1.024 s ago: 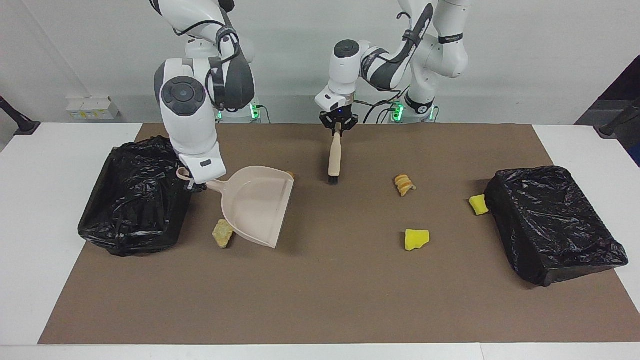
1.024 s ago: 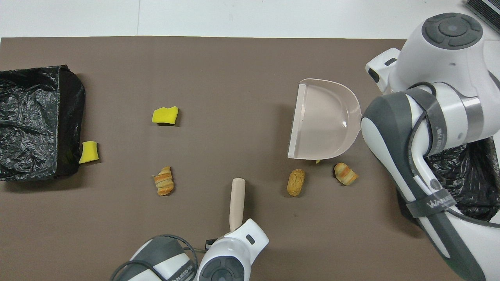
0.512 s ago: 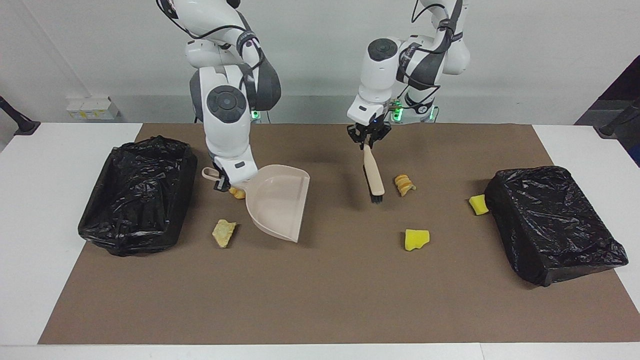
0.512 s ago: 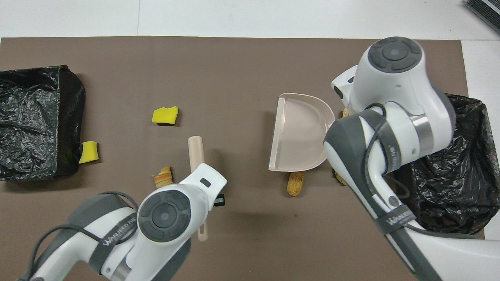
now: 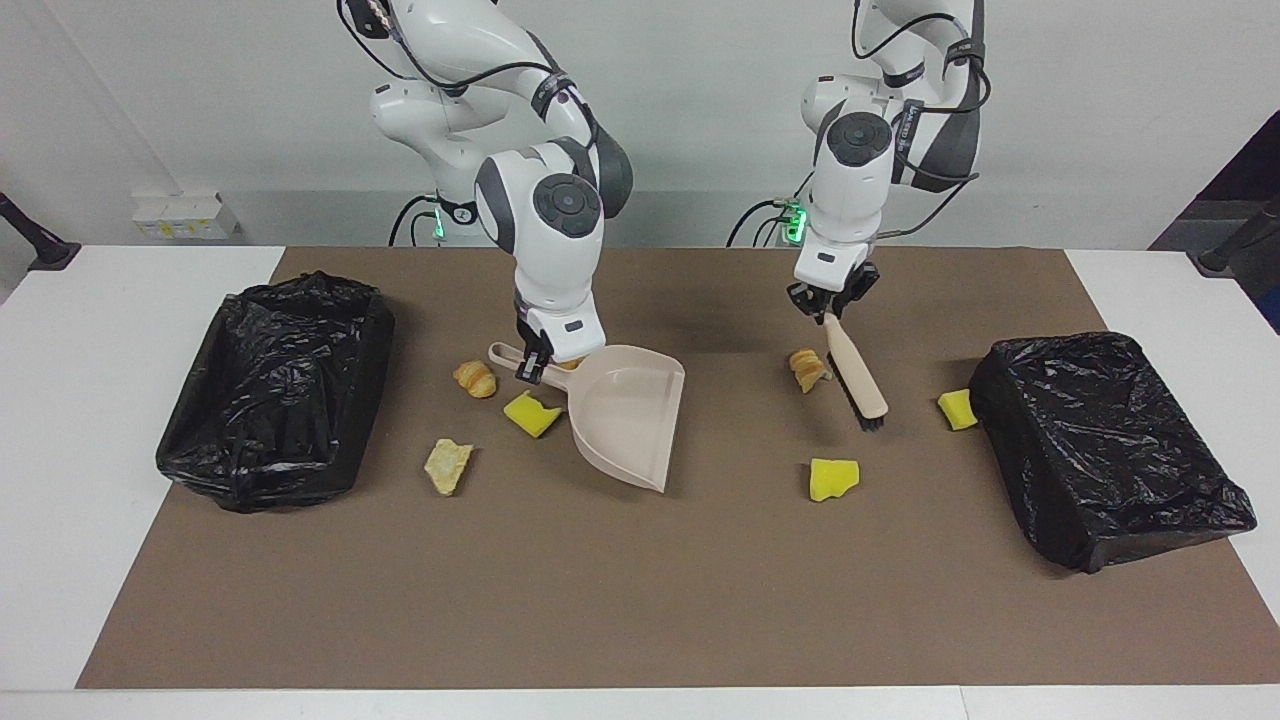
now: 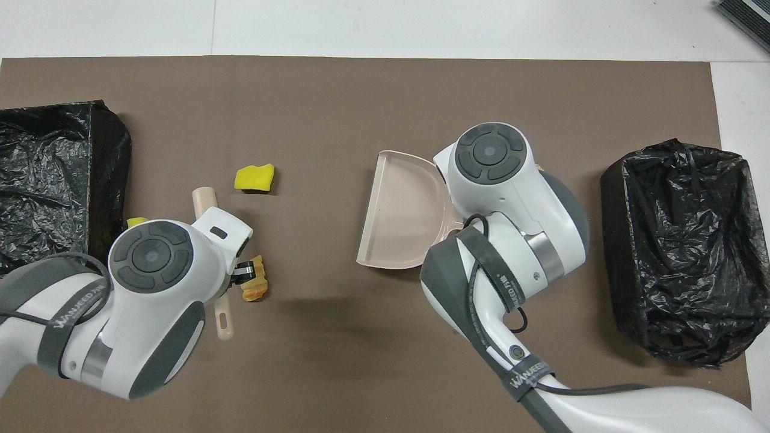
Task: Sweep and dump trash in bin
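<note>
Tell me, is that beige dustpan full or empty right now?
Empty. The dustpan shows a bare beige tray in the overhead view, and the yellow sponge chunk and croissant piece lie on the mat beside it.

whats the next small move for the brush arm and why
Probably lower the brush so its bristles land beside the croissant piece, then sweep it toward the dustpan. The left gripper holds the brush tilted beside that piece, and the right gripper holds the empty dustpan with its mouth facing it.

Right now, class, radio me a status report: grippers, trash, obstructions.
Left gripper shut on brush, right gripper shut on dustpan. Dustpan empty, trash scattered on mat. Nothing blocking.
</note>
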Motion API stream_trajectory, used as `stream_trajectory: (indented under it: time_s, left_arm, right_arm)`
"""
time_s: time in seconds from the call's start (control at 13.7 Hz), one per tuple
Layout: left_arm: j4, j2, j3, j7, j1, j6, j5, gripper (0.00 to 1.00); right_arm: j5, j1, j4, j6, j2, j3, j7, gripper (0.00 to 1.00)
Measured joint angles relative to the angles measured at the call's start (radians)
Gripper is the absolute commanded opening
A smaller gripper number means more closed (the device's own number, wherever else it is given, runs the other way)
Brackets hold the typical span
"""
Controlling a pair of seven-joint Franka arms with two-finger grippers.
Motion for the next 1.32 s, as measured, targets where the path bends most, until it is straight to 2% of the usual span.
stream_trajectory:
  time_s: [0.66, 0.88, 1.17, 1.32]
  left_arm:
    - [-0.070, 0.044, 0.001, -0.006, 0.165, -0.027, 0.246, 0.00]
    - [-0.100, 0.079, -0.003, -0.108, 0.175, -0.013, 0.328, 0.00]
    - [-0.113, 0.113, -0.020, -0.231, 0.171, 0.099, 0.327, 0.00]
    - [-0.077, 0.129, -0.024, -0.252, 0.134, 0.123, 0.263, 0.00]
  right_arm:
    - [0.015, 0.065, -0.037, 0.039, 0.019, 0.000, 0.018, 0.00]
    - [0.015, 0.072, -0.035, 0.041, 0.019, -0.001, -0.065, 0.00]
    - [0.024, 0.033, -0.037, 0.061, 0.021, -0.004, -0.224, 0.00]
    - [0.050, 0.016, -0.038, 0.062, 0.025, -0.005, -0.252, 0.00]
